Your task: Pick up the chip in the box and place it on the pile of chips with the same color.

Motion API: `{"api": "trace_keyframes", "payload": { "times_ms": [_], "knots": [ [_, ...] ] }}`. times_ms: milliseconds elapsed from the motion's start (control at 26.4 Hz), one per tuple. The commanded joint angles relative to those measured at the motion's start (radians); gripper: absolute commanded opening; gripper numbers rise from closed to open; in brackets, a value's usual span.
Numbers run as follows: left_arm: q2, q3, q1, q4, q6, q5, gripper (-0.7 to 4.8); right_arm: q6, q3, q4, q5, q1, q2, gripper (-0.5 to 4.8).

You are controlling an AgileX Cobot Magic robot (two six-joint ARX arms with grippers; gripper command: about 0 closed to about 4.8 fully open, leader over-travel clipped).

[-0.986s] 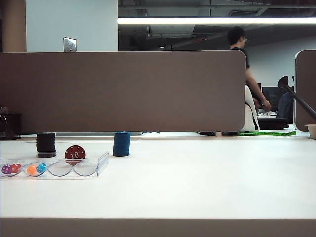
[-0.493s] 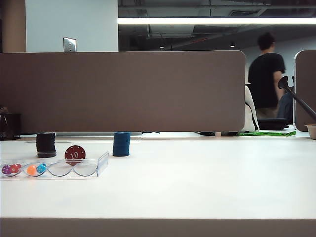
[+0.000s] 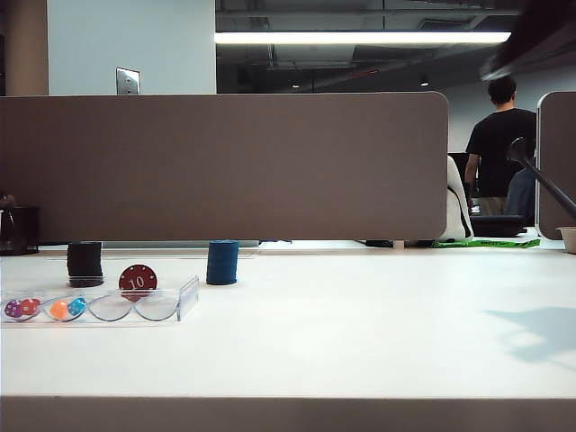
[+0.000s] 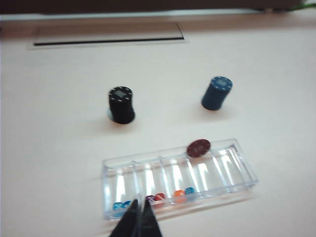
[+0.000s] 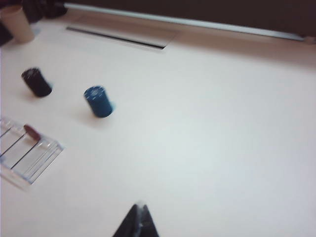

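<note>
The white table (image 3: 360, 333) carries the clear box (image 4: 222, 173), which lies just ahead of the left gripper (image 4: 139, 217), whose jaws are pressed together and empty. The black stack (image 4: 121, 103) and blue stack (image 4: 216, 92) stand beyond the box. The right gripper (image 5: 138, 219), tips also closed on nothing, hangs well apart from these. The dark red chip (image 3: 137, 278), printed "10", leans upright in the box's far edge, above small coloured dice (image 3: 67, 308).

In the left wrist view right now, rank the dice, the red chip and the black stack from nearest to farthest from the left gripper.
The left gripper hangs shut above the tray's near edge.
1. Dice, in the clear box, just beyond the fingertips.
2. Red chip, at the box's far wall.
3. Black stack, on the table beyond the box.
</note>
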Motion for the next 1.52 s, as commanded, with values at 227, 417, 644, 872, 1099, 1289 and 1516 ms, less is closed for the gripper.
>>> {"api": "trace_keyframes", "payload": {
  "times_ms": [227,417,644,872,1099,1289,1516],
  "knots": [
    [0.068,0.008,-0.007,-0.001,0.031,0.018,-0.06,0.002,0.005,0.231,0.175,0.301,0.216,-0.06],
    [0.068,0.008,-0.006,0.0,0.075,0.019,-0.05,0.002,0.005,0.306,0.175,0.363,0.314,-0.06],
    [0.068,0.008,-0.006,0.0,0.075,0.021,-0.05,-0.002,0.005,0.384,0.197,0.36,0.338,-0.06],
    [0.068,0.008,-0.006,0.0,0.071,0.021,-0.06,-0.006,0.005,0.418,0.23,0.36,0.338,-0.06],
    [0.08,0.008,-0.006,-0.027,0.039,0.021,-0.06,0.009,0.005,0.414,0.229,0.362,0.338,-0.06],
    [0.147,0.008,-0.006,-0.083,0.019,0.018,-0.06,0.055,0.012,0.391,0.23,0.362,0.364,-0.06],
    [0.216,0.008,-0.006,-0.066,0.027,0.022,-0.06,0.053,0.087,0.307,0.226,0.362,0.473,-0.06]
  ]
}}
